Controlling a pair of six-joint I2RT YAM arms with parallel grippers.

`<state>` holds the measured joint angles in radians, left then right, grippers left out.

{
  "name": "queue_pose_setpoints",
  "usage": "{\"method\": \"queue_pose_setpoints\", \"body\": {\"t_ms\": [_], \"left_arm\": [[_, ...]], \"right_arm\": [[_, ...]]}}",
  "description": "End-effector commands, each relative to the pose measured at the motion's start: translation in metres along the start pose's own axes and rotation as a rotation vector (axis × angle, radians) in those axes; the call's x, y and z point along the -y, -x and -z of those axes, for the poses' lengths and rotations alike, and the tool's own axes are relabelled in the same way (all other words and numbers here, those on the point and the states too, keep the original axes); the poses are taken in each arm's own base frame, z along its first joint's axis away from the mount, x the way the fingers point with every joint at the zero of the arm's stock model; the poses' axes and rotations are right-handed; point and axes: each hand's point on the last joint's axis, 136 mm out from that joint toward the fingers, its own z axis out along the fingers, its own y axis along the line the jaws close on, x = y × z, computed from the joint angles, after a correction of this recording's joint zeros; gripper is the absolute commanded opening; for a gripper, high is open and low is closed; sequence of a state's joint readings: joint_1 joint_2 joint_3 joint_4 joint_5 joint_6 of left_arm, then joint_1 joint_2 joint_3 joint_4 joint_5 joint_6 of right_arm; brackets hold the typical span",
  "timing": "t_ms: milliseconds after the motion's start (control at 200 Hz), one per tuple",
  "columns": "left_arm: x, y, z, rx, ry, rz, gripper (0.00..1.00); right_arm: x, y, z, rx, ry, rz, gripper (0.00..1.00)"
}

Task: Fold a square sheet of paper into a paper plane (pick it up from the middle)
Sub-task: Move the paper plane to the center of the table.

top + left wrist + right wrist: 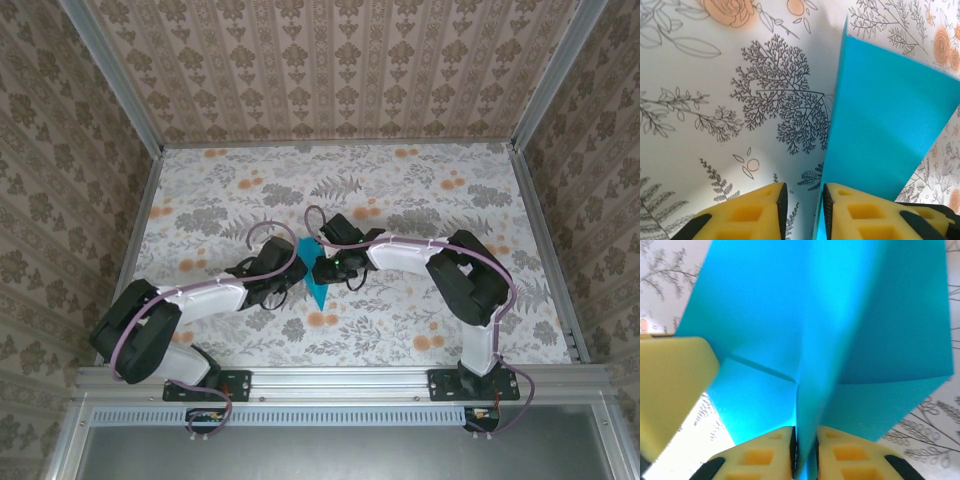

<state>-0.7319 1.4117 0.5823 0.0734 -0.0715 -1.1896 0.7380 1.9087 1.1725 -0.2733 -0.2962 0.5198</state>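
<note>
Looking down from above, you have both arms meeting over the middle of the floral table [430, 200], with the teal-blue paper plane [316, 287] between them, its narrow tip toward the arm bases. Your right gripper [805, 455] is closing on the plane's centre crease, the fold between its pads and the flaps spreading to either side. Your left gripper [805, 210] stands slightly parted, with the table showing through the gap. The paper's edge runs along the inner face of one pad. In the right wrist view, a yellow finger [672, 385] of the left gripper sits just beside the paper.
</note>
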Motion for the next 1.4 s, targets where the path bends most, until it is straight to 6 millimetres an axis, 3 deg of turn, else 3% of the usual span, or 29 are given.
{"method": "queue_pose_setpoints", "body": {"t_ms": [0,305,415,780,1095,1285,1395], "left_arm": [[0.0,0.01,0.009,0.015,0.025,-0.006,0.34],[-0.019,0.02,0.019,0.027,0.114,-0.022,0.65],[-0.026,0.024,0.022,0.031,0.162,-0.041,0.75],[-0.026,0.022,0.018,-0.003,0.194,-0.1,1.0],[-0.026,0.023,0.016,-0.016,0.212,-0.116,1.0],[-0.027,0.023,0.016,-0.019,0.219,-0.116,1.0],[-0.03,0.024,0.018,-0.017,0.231,-0.117,1.0]], "right_arm": [[0.015,0.003,0.013,0.012,-0.122,0.021,0.14],[0.066,0.007,0.077,0.057,-0.398,0.027,0.11],[0.081,0.01,0.09,0.07,-0.449,0.009,0.11],[0.104,0.008,0.062,-0.015,-0.467,-0.051,0.18],[0.113,0.001,0.049,-0.044,-0.479,-0.084,0.23],[0.118,0.001,0.045,-0.05,-0.492,-0.093,0.16],[0.114,0.012,0.054,-0.01,-0.495,-0.084,0.12]]}}
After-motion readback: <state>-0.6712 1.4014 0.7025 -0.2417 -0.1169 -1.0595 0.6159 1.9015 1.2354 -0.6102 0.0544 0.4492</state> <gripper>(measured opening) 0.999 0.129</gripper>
